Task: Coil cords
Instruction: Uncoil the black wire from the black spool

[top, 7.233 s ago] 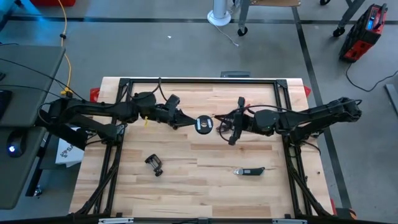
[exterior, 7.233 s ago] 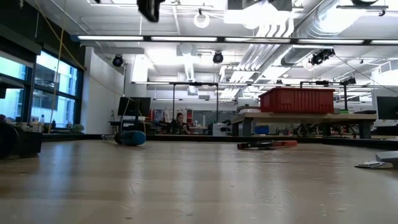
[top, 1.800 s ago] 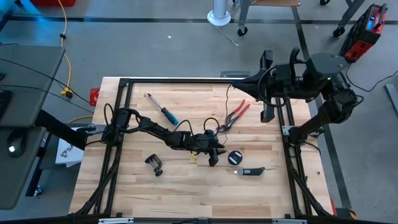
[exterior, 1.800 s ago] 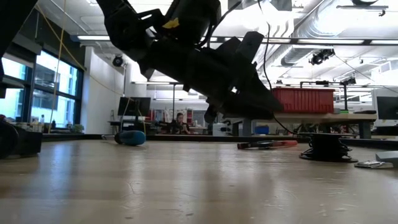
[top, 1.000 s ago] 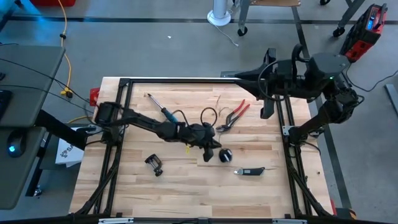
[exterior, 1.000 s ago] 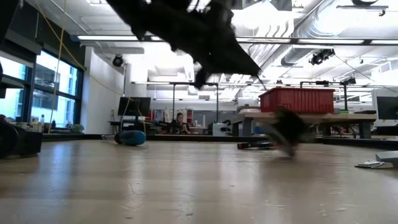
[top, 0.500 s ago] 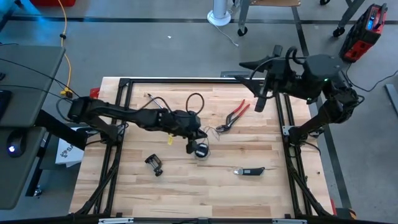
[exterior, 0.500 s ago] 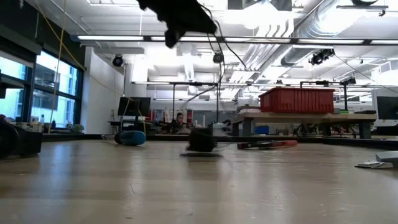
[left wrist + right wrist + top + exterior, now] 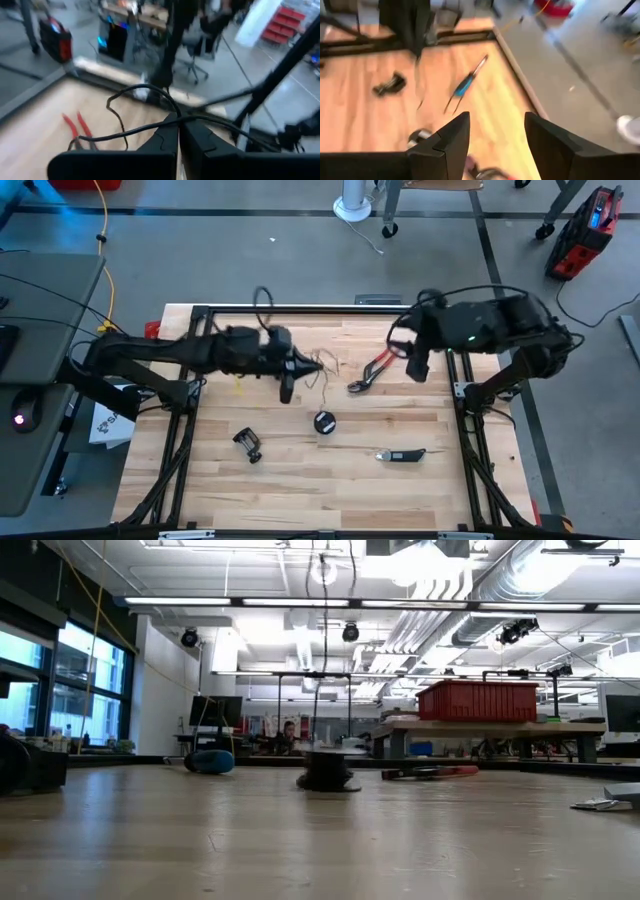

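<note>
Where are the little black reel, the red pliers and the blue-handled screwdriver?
Black reel (image 9: 324,421), high view: centre of the round disc.
Red pliers (image 9: 383,360), high view: on the red handles.
Blue-handled screwdriver (image 9: 463,85), right wrist view: on the blue handle.

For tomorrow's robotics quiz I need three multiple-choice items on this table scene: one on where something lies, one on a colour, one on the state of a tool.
1. Where does the reel lie?
A. on the table near its middle
B. in the right tool
C. on the floor

2. What colour are the pliers' handles?
A. blue
B. red
C. yellow

3. How do the tools stand?
A. both open
B. both shut
C. left tool shut, right tool open

Answers:
1 A, the high view shows it lying free on the wood.
2 B, red handles beside the right tool.
3 C, the wrist views show the left fingers together on the cord and the right fingers apart.
</note>
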